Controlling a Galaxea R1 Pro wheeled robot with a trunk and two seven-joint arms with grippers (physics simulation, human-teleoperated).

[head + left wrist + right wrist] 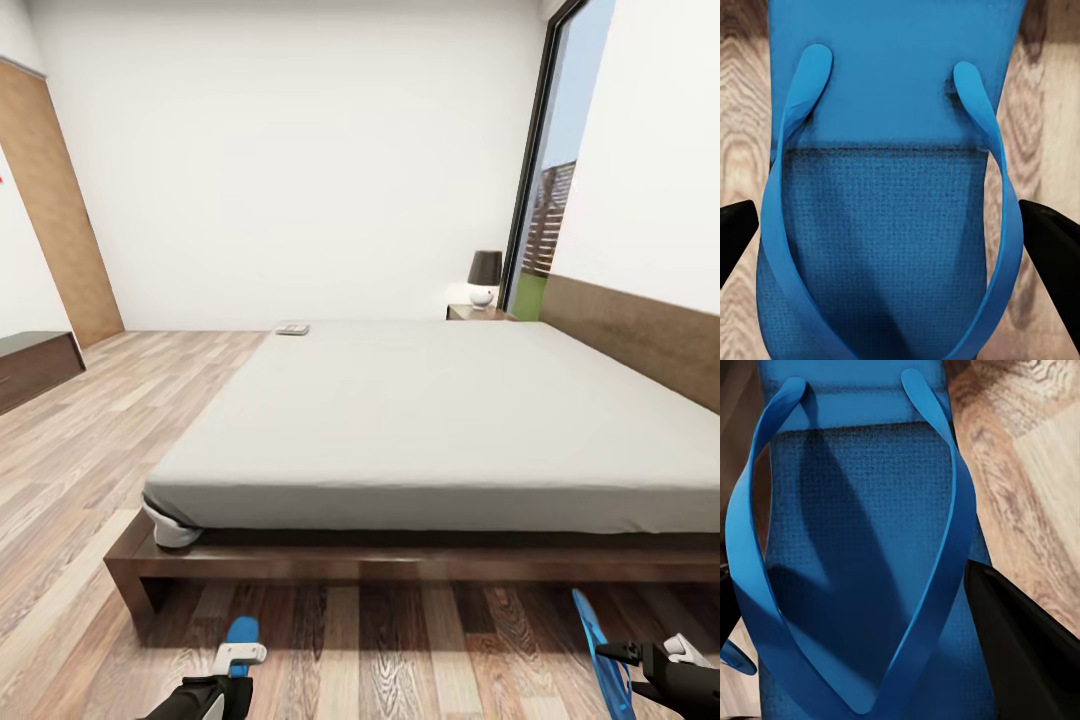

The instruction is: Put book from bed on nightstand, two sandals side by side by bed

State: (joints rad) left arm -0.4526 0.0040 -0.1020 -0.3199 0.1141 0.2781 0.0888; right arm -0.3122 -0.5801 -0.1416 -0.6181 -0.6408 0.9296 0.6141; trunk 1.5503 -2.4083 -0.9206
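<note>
Gripping one blue sandal (896, 225) in the left gripper (232, 672) and another sandal (862, 570) in the right gripper (640, 665), fingers closed around each; a tilted release near the bed (420, 420) could leave them misaligned.

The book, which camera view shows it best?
The head view: the book lies small at the bed's far corner. The wrist views show a sandal each over the floor, no book.

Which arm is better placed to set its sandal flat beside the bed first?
Left, probably: the left sandal lies level over the floor by the bed, while the right sandal is tipped on edge and needs turning first.
</note>
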